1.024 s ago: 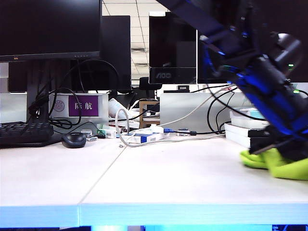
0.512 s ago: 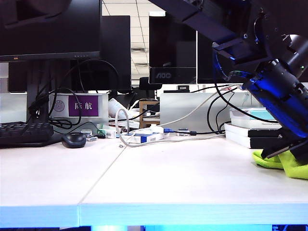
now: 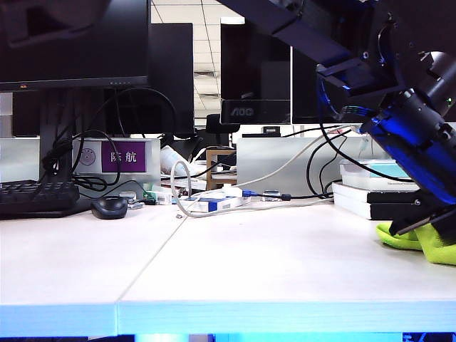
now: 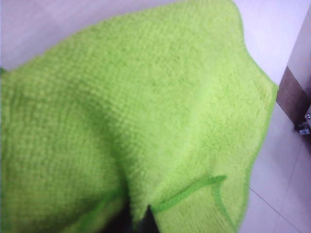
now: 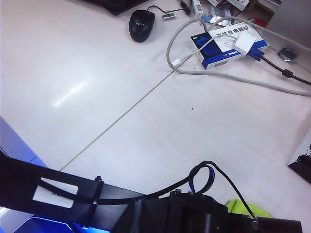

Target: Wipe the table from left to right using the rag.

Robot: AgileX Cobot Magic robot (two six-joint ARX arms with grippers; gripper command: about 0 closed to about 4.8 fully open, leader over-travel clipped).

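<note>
One wiping pass looks nearly done: the left gripper (image 3: 436,229), just starting to open at the rag (image 3: 420,242), presses it on the table (image 3: 271,263) far right of the mouse (image 3: 109,206), while the right gripper, unseen, is closed.

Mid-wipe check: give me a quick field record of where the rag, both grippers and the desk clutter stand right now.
rag: lime-green rag bunched at the far right of the table, exterior view
left gripper: left gripper, jaws just starting to open at the rag, down at the table's right end
right gripper: not seen in any view; jaws shut
mouse: black mouse at back left, apart from the rag
other clutter: keyboard, blue-white box under grey cables
seam: seam bare
</note>
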